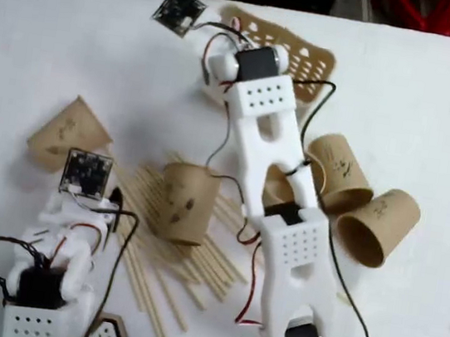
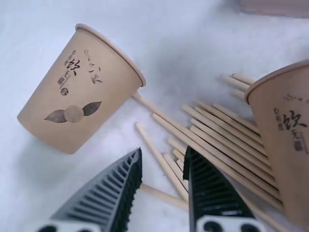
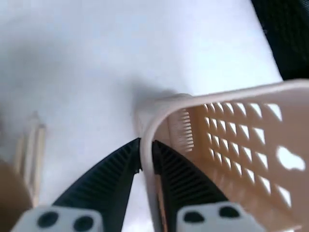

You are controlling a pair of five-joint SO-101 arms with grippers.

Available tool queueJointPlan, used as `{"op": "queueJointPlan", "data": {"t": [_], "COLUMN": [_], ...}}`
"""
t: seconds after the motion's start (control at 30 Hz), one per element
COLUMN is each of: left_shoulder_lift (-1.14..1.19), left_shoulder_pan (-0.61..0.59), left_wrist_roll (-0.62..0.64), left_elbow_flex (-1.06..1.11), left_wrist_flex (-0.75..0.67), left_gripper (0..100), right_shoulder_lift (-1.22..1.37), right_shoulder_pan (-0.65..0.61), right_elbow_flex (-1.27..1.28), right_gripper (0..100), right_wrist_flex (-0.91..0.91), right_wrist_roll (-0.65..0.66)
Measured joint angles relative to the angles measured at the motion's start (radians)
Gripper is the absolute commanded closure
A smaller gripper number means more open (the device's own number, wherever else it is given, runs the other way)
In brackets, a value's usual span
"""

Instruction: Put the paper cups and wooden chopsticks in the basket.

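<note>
Brown paper cups (image 1: 70,137) like these, lying on their sides at the left, centre and right of the high view, are light and crush easily, so we'd pinch one gently across its rim. The wooden chopsticks (image 1: 166,261) strewn over the lower middle look stiff, skinny and ready to roll, so we'd take them mid-length, a few at a time. Our left end effector (image 2: 162,157) hangs narrowly open and empty just above the sticks, and our right end effector (image 3: 146,155) is clamped on the rim of the basket (image 3: 231,140) at top centre, which looks like light, stiff plastic.
</note>
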Motion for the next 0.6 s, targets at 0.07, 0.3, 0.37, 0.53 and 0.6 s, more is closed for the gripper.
{"op": "queueJointPlan", "data": {"t": [0.07, 0.3, 0.37, 0.53, 0.6], "left_shoulder_lift": [0.000, 0.000, 0.000, 0.000, 0.000], "left_shoulder_pan": [0.000, 0.000, 0.000, 0.000, 0.000], "left_wrist_roll": [0.000, 0.000, 0.000, 0.000, 0.000], "left_elbow_flex": [0.000, 0.009, 0.009, 0.009, 0.009], "left_wrist_flex": [0.000, 0.000, 0.000, 0.000, 0.000], "left_gripper": [84, 84, 84, 84, 84], "right_shoulder_lift": [-0.012, -0.066, -0.077, -0.084, -0.084], "right_shoulder_pan": [-0.012, -0.054, -0.063, -0.089, -0.103], "right_elbow_flex": [0.000, 0.002, 0.002, 0.002, 0.002], "right_gripper": [97.9, 97.9, 97.9, 97.8, 97.5], "right_wrist_flex": [0.032, 0.132, 0.157, 0.199, 0.216], "right_wrist_roll": [0.000, 0.000, 0.000, 0.000, 0.017]}}
